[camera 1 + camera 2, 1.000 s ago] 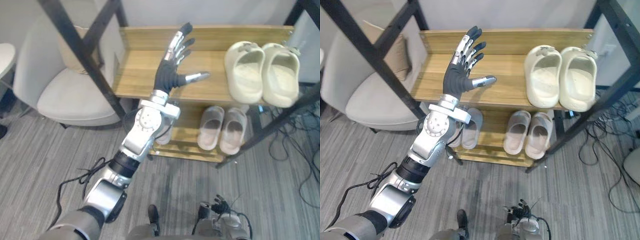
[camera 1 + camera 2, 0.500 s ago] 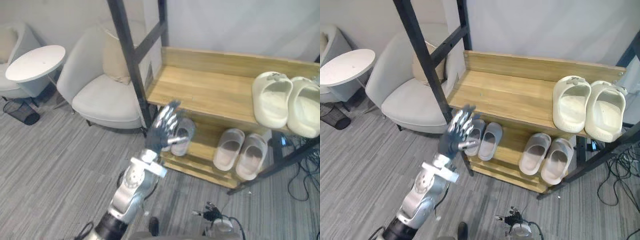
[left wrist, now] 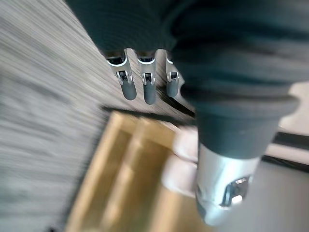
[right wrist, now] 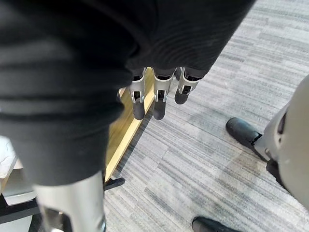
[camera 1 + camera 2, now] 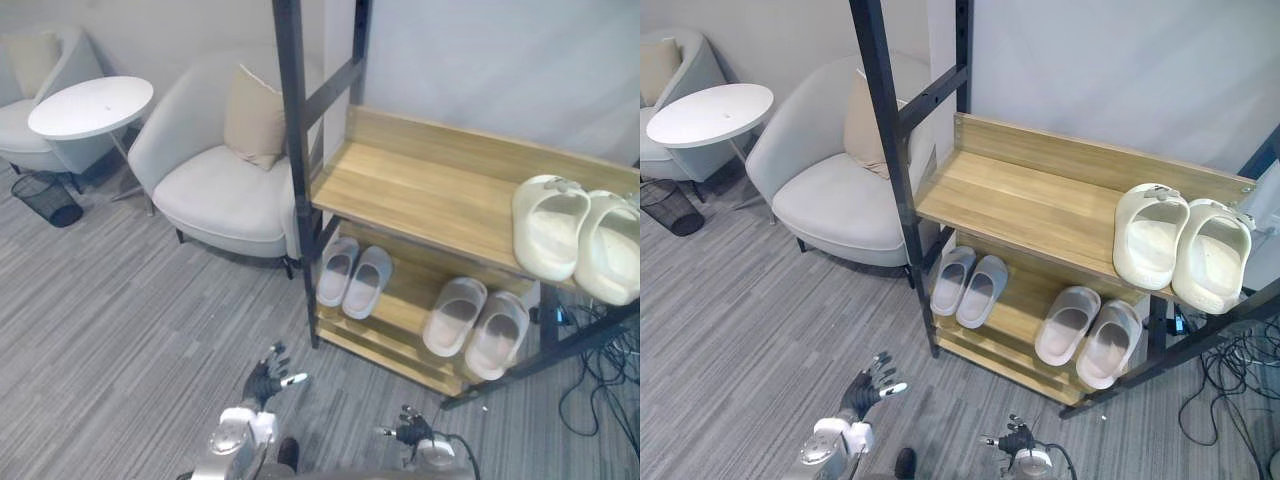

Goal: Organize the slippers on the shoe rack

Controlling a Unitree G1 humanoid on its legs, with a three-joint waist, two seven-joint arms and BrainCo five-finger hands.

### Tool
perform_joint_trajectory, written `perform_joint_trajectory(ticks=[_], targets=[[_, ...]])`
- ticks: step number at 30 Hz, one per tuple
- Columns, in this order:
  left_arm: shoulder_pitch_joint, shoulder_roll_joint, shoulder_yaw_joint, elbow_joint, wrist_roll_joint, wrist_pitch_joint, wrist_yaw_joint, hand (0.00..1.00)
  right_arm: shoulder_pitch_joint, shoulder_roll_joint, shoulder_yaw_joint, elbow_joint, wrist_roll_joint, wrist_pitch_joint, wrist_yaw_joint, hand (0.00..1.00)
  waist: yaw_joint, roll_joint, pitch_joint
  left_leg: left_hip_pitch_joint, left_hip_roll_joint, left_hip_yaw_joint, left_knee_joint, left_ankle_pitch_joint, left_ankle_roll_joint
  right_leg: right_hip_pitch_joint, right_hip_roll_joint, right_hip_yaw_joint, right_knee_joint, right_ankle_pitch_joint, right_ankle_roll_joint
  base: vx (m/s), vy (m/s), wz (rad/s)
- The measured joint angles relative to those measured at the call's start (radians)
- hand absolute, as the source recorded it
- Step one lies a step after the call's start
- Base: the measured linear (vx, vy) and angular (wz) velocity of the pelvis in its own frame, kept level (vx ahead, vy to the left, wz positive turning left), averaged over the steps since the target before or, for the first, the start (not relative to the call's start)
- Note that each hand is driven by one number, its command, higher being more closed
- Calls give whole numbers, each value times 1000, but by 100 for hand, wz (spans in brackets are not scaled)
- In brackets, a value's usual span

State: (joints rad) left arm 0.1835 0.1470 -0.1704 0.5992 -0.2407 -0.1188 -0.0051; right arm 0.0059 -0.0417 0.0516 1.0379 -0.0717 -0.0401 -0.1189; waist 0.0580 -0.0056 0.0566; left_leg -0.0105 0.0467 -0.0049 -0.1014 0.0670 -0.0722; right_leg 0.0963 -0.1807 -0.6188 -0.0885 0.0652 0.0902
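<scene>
The wooden shoe rack (image 5: 420, 190) with a black frame stands ahead. A cream pair of slippers (image 5: 548, 230) sits at the right end of its upper shelf. On the lower shelf lie a grey pair (image 5: 370, 282) at the left and a beige pair (image 5: 455, 315) at the right. My left hand (image 5: 262, 381) hangs over the carpet in front of the rack, open and empty, its fingers (image 3: 148, 87) straight. My right hand (image 5: 412, 433) is low near the bottom edge, fingers (image 4: 158, 96) straight, holding nothing.
A white armchair (image 5: 215, 195) with a beige cushion (image 5: 255, 120) stands left of the rack. Further left are a round white side table (image 5: 90, 105) and a black wire bin (image 5: 45, 198). Cables (image 5: 600, 370) trail on the floor at the right.
The camera has pulled back from the rack and shifted. My left hand, raised over the upper shelf a second ago, has dropped down to beside my body, still open.
</scene>
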Motion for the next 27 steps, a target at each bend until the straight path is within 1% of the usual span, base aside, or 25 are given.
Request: perform_joint_trajectory(ticks=[2,4,5,7,10,12,15,16,18,19,20,21,22,24,25,26,27], targets=[[-5,-9,29,81,48,2,23,0,4,1,0,0,-7,-1,0,0,0,-6,4,7,1,10,0,0,0,2,0,9,0,-1,1,10,-2,-13],[-6,-12,37,137,70,2,27,0,5,1,0,0,-7,-5,0,0,1,-11,8,12,2,20,-1,-2,-2,1,0,19,0,-1,1,10,-1,-15],[-15,-17,42,193,94,2,37,0,4,1,0,0,-8,-9,0,0,0,-13,10,12,3,25,-1,-3,-3,-2,0,26,0,-1,1,6,0,-12],[-29,-26,75,261,131,6,57,0,3,3,0,0,-9,-11,-1,0,-1,-16,12,13,6,34,-1,-5,-4,-6,2,35,0,-1,1,3,0,-12],[-35,-43,111,286,162,16,91,0,4,2,4,0,-18,-11,-1,0,1,-17,14,27,10,56,-1,-12,-8,-9,7,63,0,0,0,2,0,-25],[-38,-46,114,298,167,17,96,0,4,2,12,0,-18,-11,-1,0,1,-14,16,30,12,69,-1,-19,-9,-9,8,77,0,-1,1,-4,-1,-24],[-51,-46,115,318,175,17,100,0,7,2,29,0,-19,-10,-2,0,1,-14,16,29,11,68,-1,-22,-9,-10,7,74,0,-10,12,2,-1,-1],[-53,-46,117,322,179,17,100,0,7,2,31,0,-19,-10,-1,0,1,-16,17,29,9,52,1,-23,-7,-11,2,63,16,-22,17,38,5,36],[-58,-45,129,325,180,17,100,0,8,5,30,0,-21,-10,-1,0,1,-27,25,18,2,28,34,-47,1,-12,-20,34,72,-59,27,52,25,49],[-63,-47,157,323,176,16,102,0,4,15,30,0,-30,-10,-1,0,7,-40,32,-14,-9,16,128,-104,13,-31,-63,22,182,-122,42,84,100,47],[-77,-39,164,319,175,16,106,0,-13,24,31,0,-39,-10,0,0,32,-67,44,-63,-27,8,264,-184,16,-53,-121,23,319,-175,63,106,136,43],[-85,-39,163,320,170,16,108,0,-17,24,38,1,-42,-11,1,0,33,-71,48,-90,-32,-3,343,-239,26,-74,-151,31,414,-193,70,121,176,31],[-90,-38,163,324,166,17,109,0,-34,26,45,0,-45,-11,1,0,34,-65,54,-100,-30,-16,385,-262,30,-97,-168,49,494,-190,66,113,175,32],[-93,-28,163,316,157,17,111,0,-39,46,55,1,-46,-11,5,0,37,-81,70,-99,-41,-44,437,-291,36,-162,-207,140,685,-155,37,104,152,38],[-94,-21,163,306,153,17,112,0,-39,50,67,1,-46,-11,6,0,39,-90,78,-86,-53,-65,439,-297,41,-193,-221,199,765,-114,43,121,109,54],[-97,-23,158,302,149,19,115,0,-37,51,72,1,-46,-11,9,0,34,-80,90,-65,-58,-98,438,-301,49,-253,-224,274,861,-63,56,126,77,71],[-106,-20,153,304,141,20,120,0,-33,52,72,1,-46,-11,10,0,28,-78,92,-59,-47,-130,437,-304,55,-276,-196,311,887,-143,64,135,-7,95]])
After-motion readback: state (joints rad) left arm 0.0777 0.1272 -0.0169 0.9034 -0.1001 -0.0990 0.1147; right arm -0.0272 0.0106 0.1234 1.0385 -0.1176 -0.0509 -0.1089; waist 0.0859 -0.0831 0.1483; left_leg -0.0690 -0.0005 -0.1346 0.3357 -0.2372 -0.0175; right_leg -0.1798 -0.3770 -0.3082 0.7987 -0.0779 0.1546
